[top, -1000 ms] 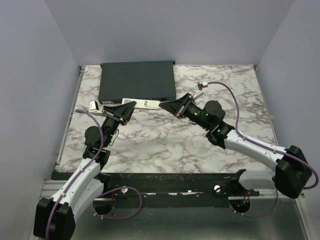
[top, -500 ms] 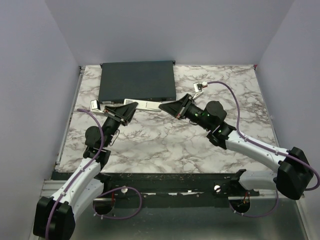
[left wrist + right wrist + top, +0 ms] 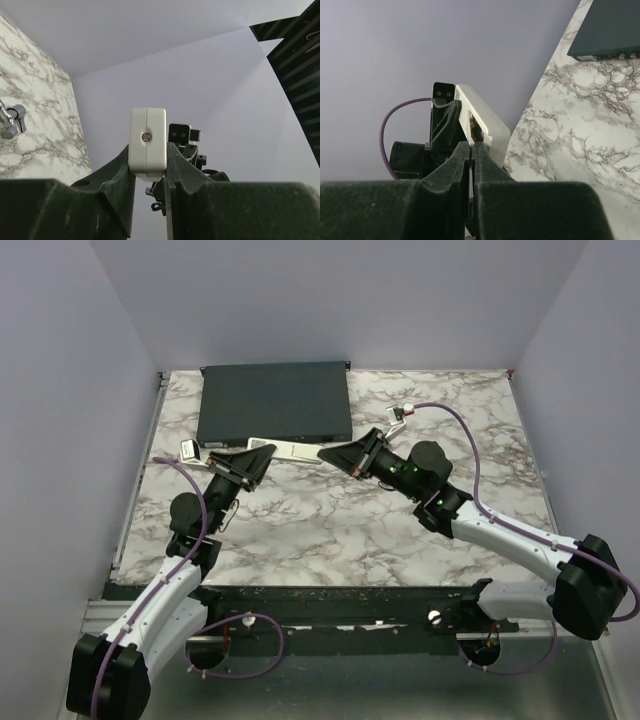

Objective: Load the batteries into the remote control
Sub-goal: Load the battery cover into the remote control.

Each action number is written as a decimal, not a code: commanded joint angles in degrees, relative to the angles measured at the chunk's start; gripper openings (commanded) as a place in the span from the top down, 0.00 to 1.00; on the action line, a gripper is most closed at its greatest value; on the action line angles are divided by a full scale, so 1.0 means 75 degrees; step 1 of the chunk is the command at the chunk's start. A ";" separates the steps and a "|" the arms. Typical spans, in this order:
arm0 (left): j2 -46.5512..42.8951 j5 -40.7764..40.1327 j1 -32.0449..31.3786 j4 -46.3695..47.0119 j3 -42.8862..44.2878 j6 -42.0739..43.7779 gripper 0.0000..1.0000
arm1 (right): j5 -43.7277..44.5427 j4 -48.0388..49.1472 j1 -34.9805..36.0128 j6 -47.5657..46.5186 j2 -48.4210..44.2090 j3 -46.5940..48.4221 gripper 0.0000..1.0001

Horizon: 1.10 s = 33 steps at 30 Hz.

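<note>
The white remote control [image 3: 292,449] is held off the table in front of the dark box, gripped at its left end by my left gripper [image 3: 258,451]. In the left wrist view its end face [image 3: 147,135] sits clamped between the fingers of my left gripper [image 3: 148,152]. My right gripper [image 3: 326,452] is shut, with its tips [image 3: 471,145] at the remote's open battery slot [image 3: 482,125]. A small dark piece [image 3: 477,132], probably a battery, sits in that slot just above the tips. I cannot tell whether the fingers grip it. No other battery shows.
A large flat dark-grey box [image 3: 275,400] lies at the back of the marble table [image 3: 330,520]. The small white piece [image 3: 187,449] left of the left gripper is its wrist camera. A white plug on a purple cable [image 3: 400,413] is attached to the right gripper's wrist camera.
The remote's right end has dropped slightly and my right gripper has edged up to it. Otherwise both arms hold nearly still.
</note>
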 commanded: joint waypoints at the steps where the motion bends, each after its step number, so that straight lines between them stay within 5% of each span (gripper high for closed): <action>1: -0.0176 0.0250 -0.0146 0.1315 0.0154 -0.0027 1.00 | -0.0236 -0.1219 0.0171 -0.0047 0.0164 0.0041 0.99; 33: -0.0181 0.0400 -0.0146 0.1732 0.0217 0.0655 1.00 | -0.0178 -0.1316 0.0124 0.0023 0.0465 0.0170 0.99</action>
